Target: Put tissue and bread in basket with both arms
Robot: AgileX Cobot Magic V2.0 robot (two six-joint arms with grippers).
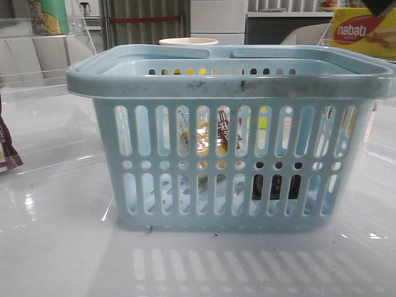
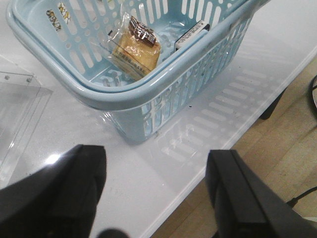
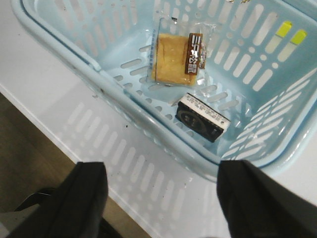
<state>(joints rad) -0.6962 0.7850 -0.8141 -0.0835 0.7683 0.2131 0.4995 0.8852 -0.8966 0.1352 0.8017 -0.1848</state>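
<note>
Surface: glossy white table point(image 1: 55, 247).
Basket point(image 1: 229, 83): held bread point(image 3: 173, 57) and tissue point(image 3: 202, 117), apart.
Left gripper point(image 2: 156, 191), right gripper point(image 3: 161, 198): spread wide, empty.
Risk: either could clip the rim.

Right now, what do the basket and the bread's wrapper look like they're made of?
Basket: likely molded plastic, pale blue, slightly glossy, with slotted walls and a thick rim. Bread wrapper: seemingly thin clear plastic film, shiny and crinkled, the loaf showing through.
</note>
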